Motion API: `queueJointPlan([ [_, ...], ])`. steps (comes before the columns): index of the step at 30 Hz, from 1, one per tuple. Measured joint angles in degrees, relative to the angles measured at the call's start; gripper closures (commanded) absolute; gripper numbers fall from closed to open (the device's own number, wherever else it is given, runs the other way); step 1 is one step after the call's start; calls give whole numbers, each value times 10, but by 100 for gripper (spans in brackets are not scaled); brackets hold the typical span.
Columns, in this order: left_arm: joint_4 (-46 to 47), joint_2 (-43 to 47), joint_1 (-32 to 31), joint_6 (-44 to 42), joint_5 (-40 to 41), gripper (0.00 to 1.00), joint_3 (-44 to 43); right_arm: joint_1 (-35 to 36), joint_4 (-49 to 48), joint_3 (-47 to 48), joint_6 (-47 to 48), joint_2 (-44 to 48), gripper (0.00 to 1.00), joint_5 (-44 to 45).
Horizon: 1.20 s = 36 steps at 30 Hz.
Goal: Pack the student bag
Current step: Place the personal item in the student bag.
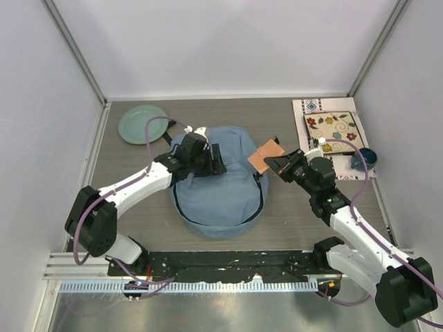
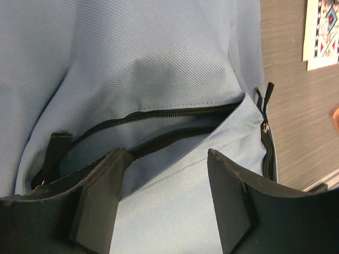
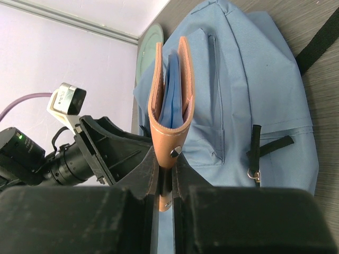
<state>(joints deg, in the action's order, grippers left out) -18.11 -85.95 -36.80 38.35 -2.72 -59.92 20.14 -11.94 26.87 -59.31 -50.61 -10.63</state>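
Jaws of the right gripper (image 3: 166,177) are clamped on a tan leather wallet (image 3: 170,90); left gripper (image 2: 165,159) jaws stand apart over the student bag (image 1: 221,197) (centre of frame, on the worktop (image 1: 291,221)). Risk: the zipper opening (image 2: 159,124) gapes narrowly, so the wallet may snag its edge.

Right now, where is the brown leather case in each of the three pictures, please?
Top external: the brown leather case is right of centre, at the right edge of the student bag, held by the right claw.
Left wrist: not clearly in it.
Right wrist: centre, standing upright, pinched at its lower end.
Shared landmark: the student bag, blue in every view.
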Motion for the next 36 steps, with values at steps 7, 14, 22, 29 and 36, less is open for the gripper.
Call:
queueJointPlan([
  [7,57,58,0,121,62,26,69,0,0,0,0,0,99,0],
  [14,83,101,0,203,116,25,116,0,0,0,0,0,99,0],
  [22,104,102,-1,244,173,29,120,0,0,0,0,0,99,0],
  [29,127,83,3,238,193,67,120,0,0,0,0,0,99,0],
  [36,130,73,8,206,190,100,120,0,0,0,0,0,99,0],
])
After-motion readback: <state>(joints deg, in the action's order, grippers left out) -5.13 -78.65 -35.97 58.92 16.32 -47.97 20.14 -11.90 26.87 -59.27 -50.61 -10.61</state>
